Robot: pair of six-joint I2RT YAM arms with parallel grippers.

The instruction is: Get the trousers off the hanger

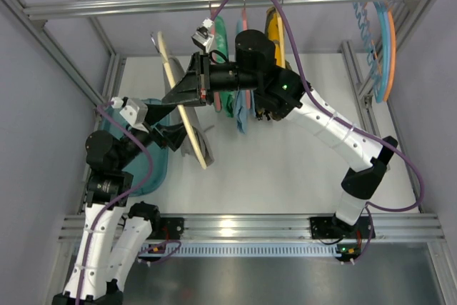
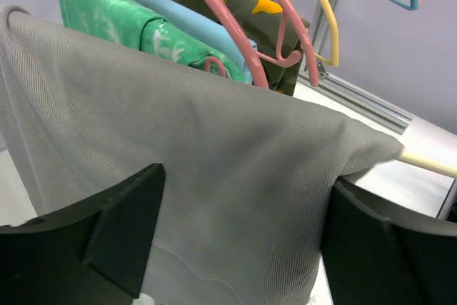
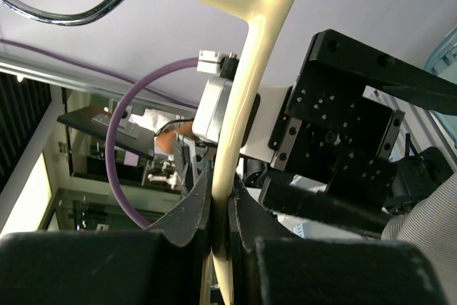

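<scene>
The cream hanger (image 1: pixel 166 56) is held tilted in the air at the left of the table, its metal hook (image 3: pixel 71 11) at the far end. My right gripper (image 1: pixel 187 94) is shut on its cream rim (image 3: pixel 246 98), which is pinched between the fingers (image 3: pixel 187 221). The grey trousers (image 2: pixel 214 148) hang folded over the hanger's bar (image 2: pixel 428 164), and they also show in the top view (image 1: pixel 202 145). My left gripper (image 2: pixel 239 241) is open, with one finger on each side of the hanging cloth. I cannot tell whether it touches the cloth.
A rail at the back holds green (image 2: pixel 107 12) and blue garments (image 2: pixel 235 5) on pink hangers and a yellow-and-black one on a yellow hanger, close behind the trousers. Orange and blue hangers (image 1: pixel 383 41) hang at the far right. A teal bin (image 1: pixel 156 171) sits by the left arm.
</scene>
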